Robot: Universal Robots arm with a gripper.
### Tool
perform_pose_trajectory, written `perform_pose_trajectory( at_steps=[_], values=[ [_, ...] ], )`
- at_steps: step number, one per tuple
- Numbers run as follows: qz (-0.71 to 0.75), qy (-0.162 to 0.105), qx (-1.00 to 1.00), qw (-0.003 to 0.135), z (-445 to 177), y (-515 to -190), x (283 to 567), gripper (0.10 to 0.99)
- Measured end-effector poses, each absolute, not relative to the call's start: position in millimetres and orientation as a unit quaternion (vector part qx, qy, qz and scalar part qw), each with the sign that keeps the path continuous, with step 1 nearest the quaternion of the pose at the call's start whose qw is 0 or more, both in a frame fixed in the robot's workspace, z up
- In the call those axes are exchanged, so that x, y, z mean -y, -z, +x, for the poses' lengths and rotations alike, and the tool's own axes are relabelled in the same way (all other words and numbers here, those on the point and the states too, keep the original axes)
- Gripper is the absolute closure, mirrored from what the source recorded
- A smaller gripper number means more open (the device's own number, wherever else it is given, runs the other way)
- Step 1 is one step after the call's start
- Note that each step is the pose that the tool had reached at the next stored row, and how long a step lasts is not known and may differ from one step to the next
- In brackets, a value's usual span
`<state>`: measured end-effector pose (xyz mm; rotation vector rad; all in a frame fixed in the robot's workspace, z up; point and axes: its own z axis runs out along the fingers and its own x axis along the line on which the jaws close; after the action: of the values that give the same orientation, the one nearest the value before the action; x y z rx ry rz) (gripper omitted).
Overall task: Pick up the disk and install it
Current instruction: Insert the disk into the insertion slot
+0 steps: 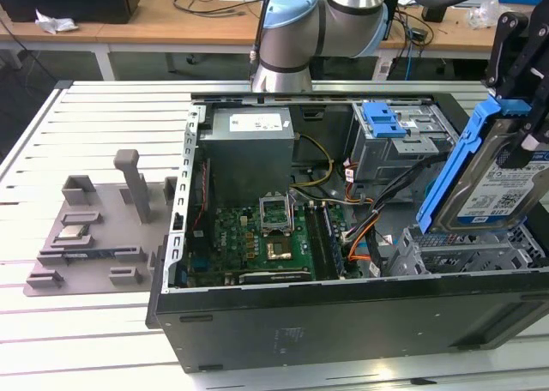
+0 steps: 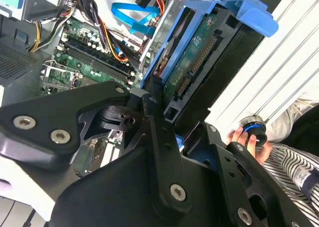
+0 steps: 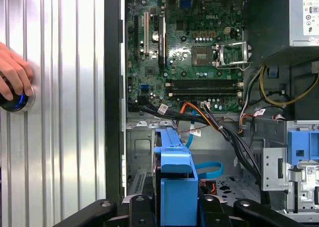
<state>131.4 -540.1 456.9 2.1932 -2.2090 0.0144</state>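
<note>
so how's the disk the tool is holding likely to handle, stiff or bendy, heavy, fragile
Probably stiff: the disk is a metal-cased slab, held tilted by the tool without sagging. Likely heavy for its size, so it could slip if gripped only by the thinner blue carrier. Its bare circuit board suggests it wouldn't take knocks against the case well.

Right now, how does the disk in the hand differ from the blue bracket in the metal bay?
The disk is held by the hand; the blue bracket sits in a metal bay. The disk stands steeply tilted; the blue bracket lies nearly flat. The disk shows a labelled silver face; the blue bracket shows plain blue plastic. Both have blue plastic frames.
</note>
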Motion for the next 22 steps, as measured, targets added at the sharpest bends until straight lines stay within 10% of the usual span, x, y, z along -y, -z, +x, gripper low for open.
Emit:
perform_pose_trajectory(
  at_steps=[22],
  values=[
    [0.704,-0.007,0.709,0.017,134,-443,537,0.725]
  ],
)
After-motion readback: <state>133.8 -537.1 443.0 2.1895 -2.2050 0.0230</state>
